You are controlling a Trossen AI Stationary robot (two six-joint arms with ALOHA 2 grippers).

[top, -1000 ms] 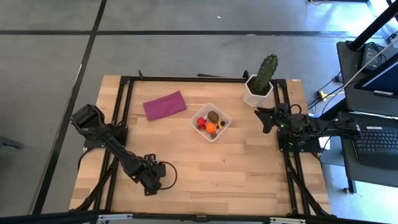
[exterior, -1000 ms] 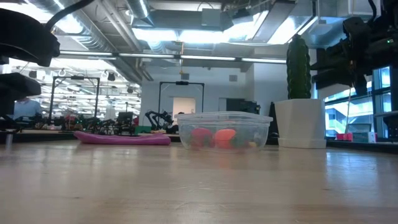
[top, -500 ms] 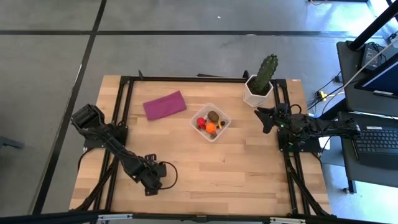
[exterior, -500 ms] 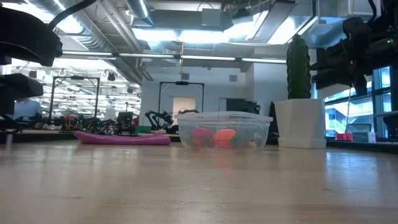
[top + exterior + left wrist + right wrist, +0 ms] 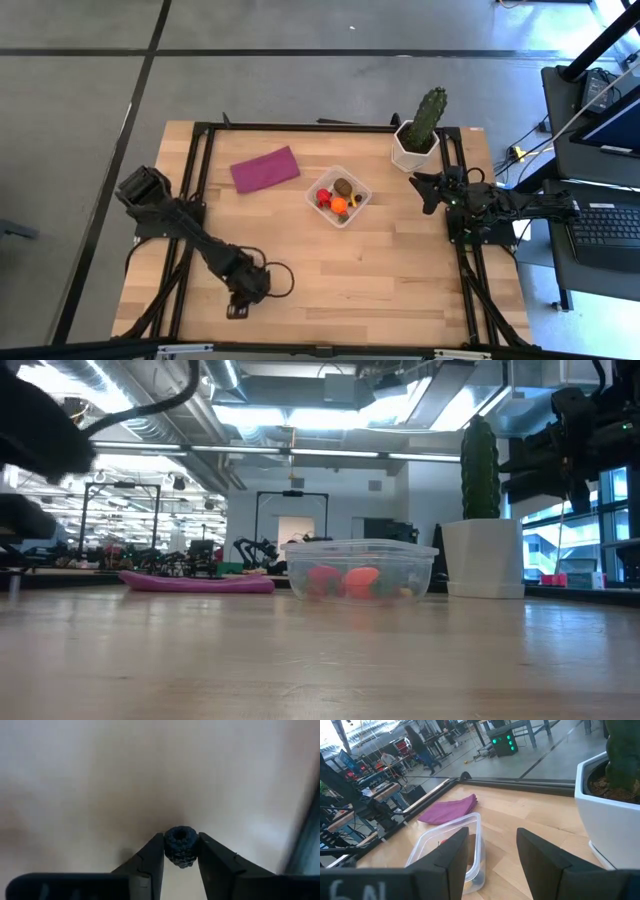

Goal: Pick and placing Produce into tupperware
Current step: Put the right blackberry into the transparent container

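Near the table's [image 5: 400, 280] front-left corner, the left gripper [image 5: 181, 851] pinches a dark berry [image 5: 180, 845] between narrow fingertips. The berry is tiny and round, so it may squirt free on lifting. The right gripper [image 5: 492, 852] waits half-open by the tupperware [image 5: 338, 196].

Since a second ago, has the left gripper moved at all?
Yes. In the high view the left gripper has slid toward the table's near edge, farther from the purple cloth; its fingers now flank a dark berry.

- The berry [image 5: 180, 845] is dark blue-black and bumpy.
- The box [image 5: 338, 196] is clear, holding red, orange and brown produce [image 5: 337, 199].
- The cloth [image 5: 265, 169] is purple.
- The cactus [image 5: 427, 118] is green, its pot [image 5: 411, 150] white.
- The table [image 5: 370, 270] is pale wood.
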